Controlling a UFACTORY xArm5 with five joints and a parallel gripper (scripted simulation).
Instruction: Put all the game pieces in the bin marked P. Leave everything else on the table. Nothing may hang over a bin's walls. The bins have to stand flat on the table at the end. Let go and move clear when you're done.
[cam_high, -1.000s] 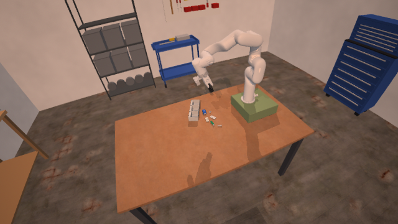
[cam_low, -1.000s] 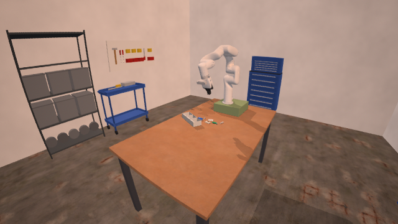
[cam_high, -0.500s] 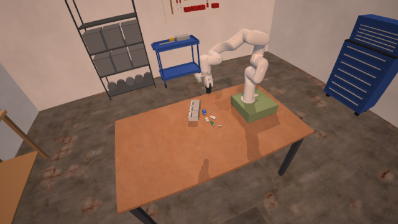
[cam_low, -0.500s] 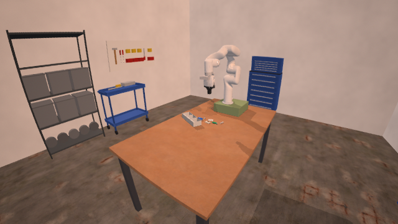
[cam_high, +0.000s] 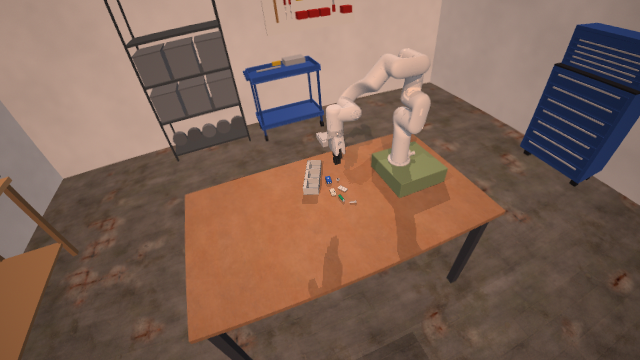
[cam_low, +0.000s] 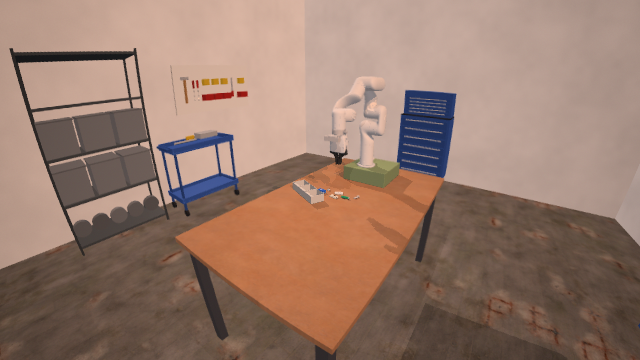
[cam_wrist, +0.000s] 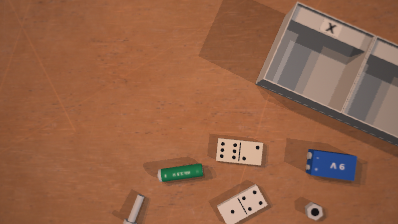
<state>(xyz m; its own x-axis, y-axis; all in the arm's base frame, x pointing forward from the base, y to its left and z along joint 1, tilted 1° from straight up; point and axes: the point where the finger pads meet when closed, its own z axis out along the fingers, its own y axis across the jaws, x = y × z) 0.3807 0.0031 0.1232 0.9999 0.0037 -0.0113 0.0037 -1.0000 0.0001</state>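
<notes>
Above table (cam_high: 280, 260): end effector (cam_high: 337, 160) closed, downturned

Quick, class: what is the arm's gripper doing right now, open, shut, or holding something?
Gripper: shut, holding nothing, above the table beside the bins.
</notes>
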